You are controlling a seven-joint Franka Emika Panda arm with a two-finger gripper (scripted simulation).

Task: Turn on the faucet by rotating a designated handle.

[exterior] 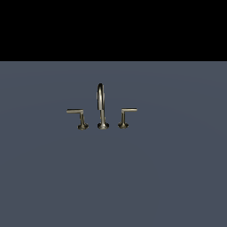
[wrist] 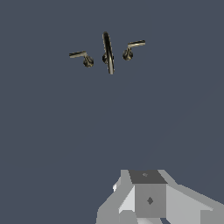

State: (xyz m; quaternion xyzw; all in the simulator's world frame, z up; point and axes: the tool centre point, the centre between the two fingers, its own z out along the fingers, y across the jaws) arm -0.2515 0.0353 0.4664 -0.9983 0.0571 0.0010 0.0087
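The faucet (exterior: 101, 106), dull brass, stands on the grey surface (exterior: 168, 177): an arched gooseneck spout (exterior: 100, 95) between two L-shaped levers on round bases. The handle (exterior: 76, 113), with the longer flat bar, is the lever on the exterior view's left. It lies well apart from my fingers (wrist: 146, 199), whose opening I cannot tell.

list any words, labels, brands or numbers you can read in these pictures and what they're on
None: no readable text in either view.
The faucet, its two levers and the plain grey floor carry no lettering.
The gripper body has two small dark diamond marks, which are shapes, not letters or numbers.
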